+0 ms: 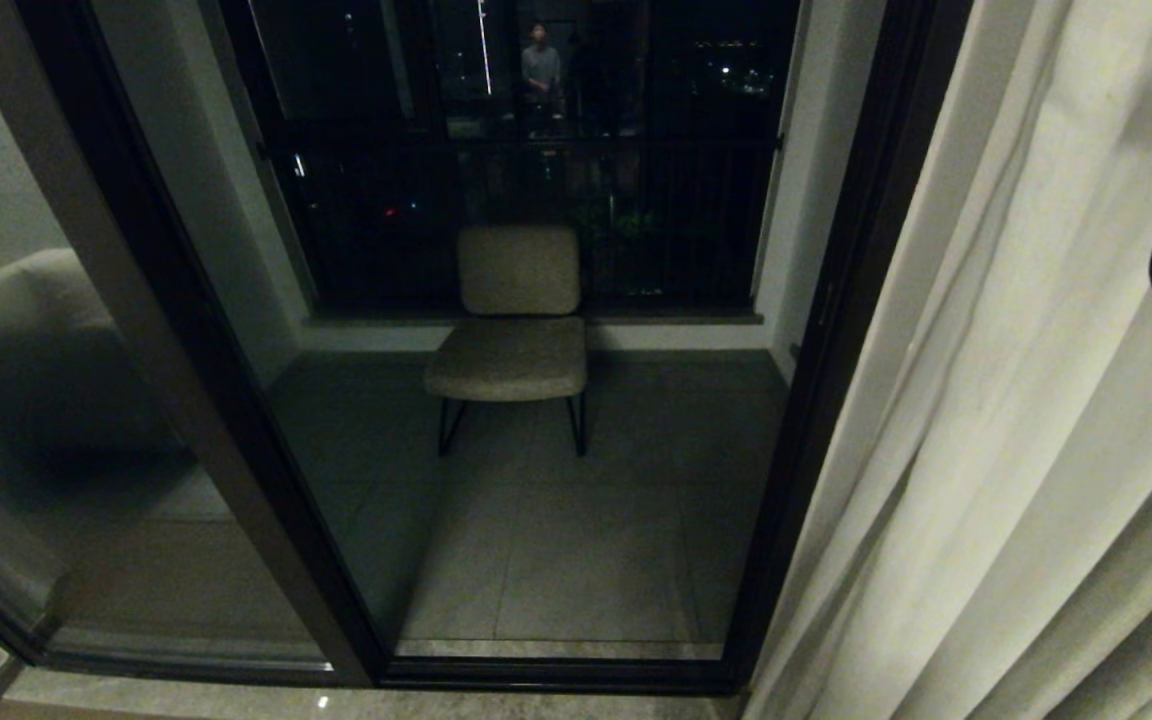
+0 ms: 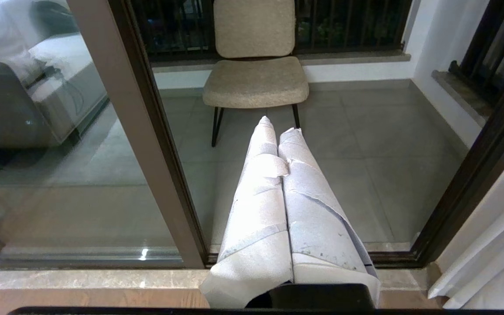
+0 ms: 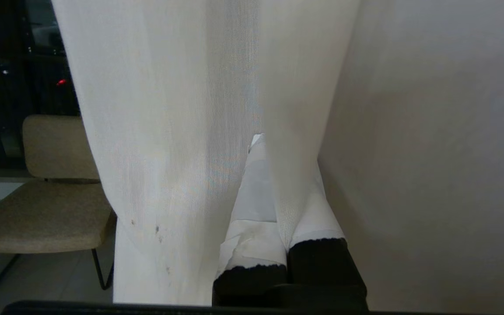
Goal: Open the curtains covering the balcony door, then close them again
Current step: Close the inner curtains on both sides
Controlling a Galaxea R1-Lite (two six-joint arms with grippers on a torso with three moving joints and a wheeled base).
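Here, drawn aside to the right of the balcony door [image 1: 536, 330] — the curtains [image 1: 1016, 430], hanging in cream pleats past the dark frame, glass left bare with a beige chair [image 1: 511, 335] beyond on the balcony tiles. Right hand [image 3: 274, 175] pinched closed on a fold of the curtains, fabric caught between its 2 white-wrapped fingers [image 3: 252, 205] near the panel's edge. Left hand [image 2: 278, 127] closed on nothing — fingers pressed together, held low before the door, well apart from the curtains.
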